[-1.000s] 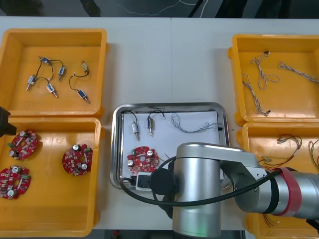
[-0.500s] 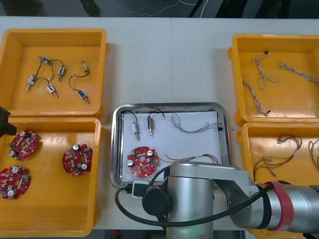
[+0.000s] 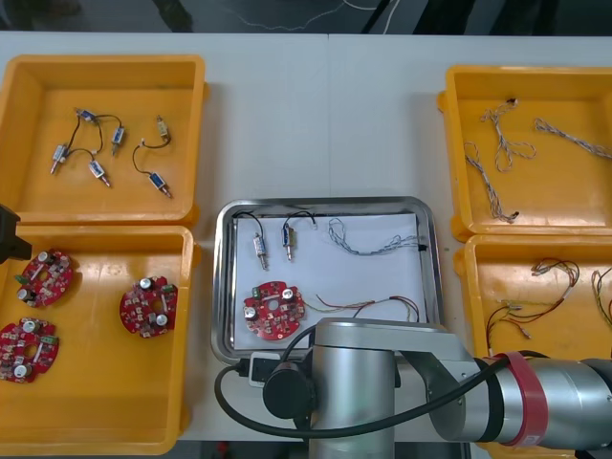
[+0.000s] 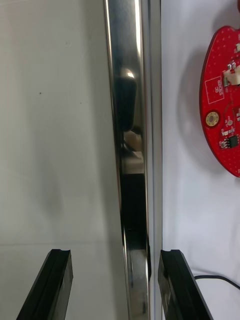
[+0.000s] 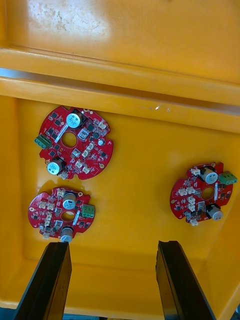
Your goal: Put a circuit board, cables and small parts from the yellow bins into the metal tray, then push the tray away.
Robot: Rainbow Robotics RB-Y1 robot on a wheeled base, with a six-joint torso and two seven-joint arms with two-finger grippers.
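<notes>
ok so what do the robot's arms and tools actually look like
The right arm is a thick silver cylinder with a round black cap, a black cable looping around it and a red band farther along. The right tool and left tool each have two flat black fingers with squared tips.

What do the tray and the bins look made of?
Metal tray: likely polished steel or aluminium; its rim mirrors dark shapes; the floor looks white, matte, perhaps a liner.
Yellow bins: probably moulded plastic; uniform colour, rounded corners, soft glossy highlights.
Right gripper straddles the tray's rim, open. Left gripper hangs open over circuit boards.
</notes>
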